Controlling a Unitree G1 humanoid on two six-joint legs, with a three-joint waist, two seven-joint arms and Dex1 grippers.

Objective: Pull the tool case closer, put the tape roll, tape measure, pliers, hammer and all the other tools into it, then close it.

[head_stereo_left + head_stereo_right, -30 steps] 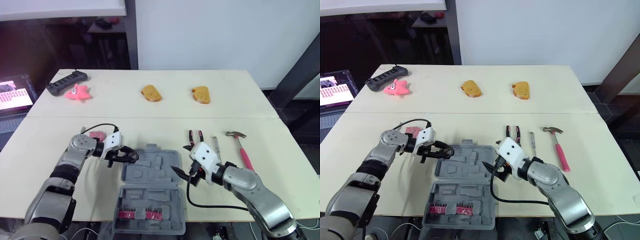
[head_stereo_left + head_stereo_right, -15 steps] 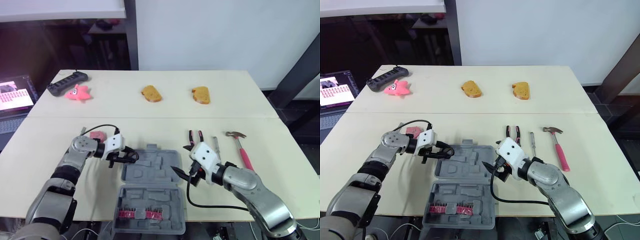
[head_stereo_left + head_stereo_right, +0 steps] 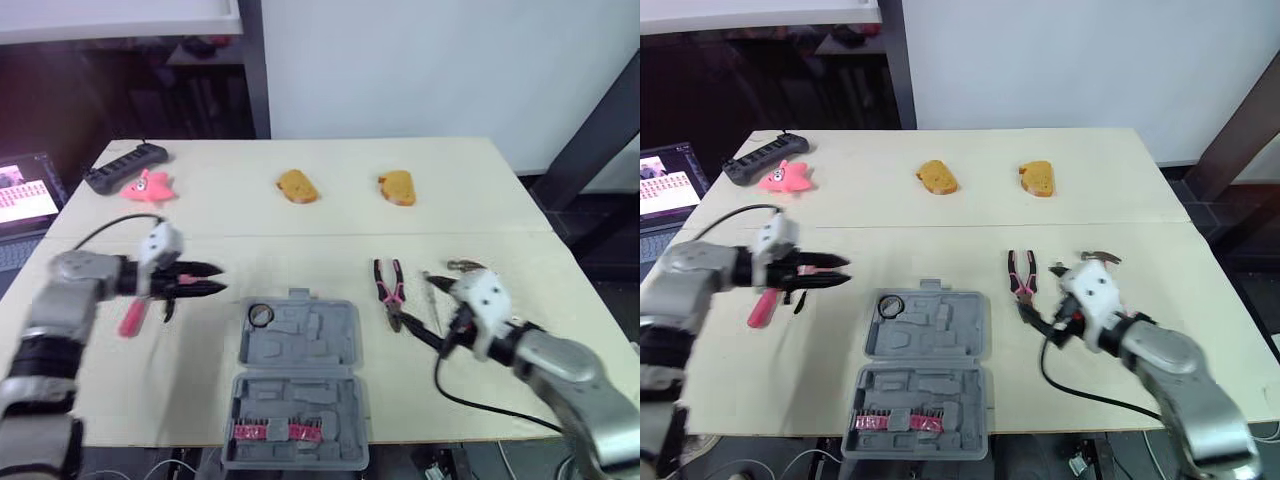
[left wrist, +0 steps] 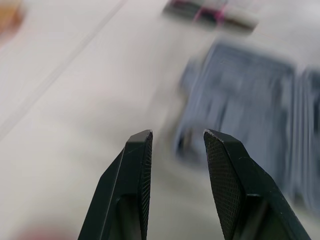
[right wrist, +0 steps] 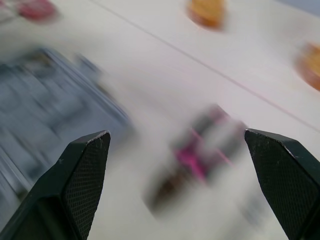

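Currently: tool case (image 3: 300,345) lies open, both halves flat, near centre of table (image 3: 300,240). Tape roll (image 3: 261,314) sits in case's far-left corner. Pliers (image 3: 388,288) on table just right of case. Hammer (image 3: 465,265) further right, partly hidden behind right arm. Left claw (image 4: 177,132) left of case, fingers narrowly parted, holding nothing. Right claw (image 5: 176,134) spread wide, empty, near pliers. Pink tool (image 3: 131,317) lies on table near left claw.
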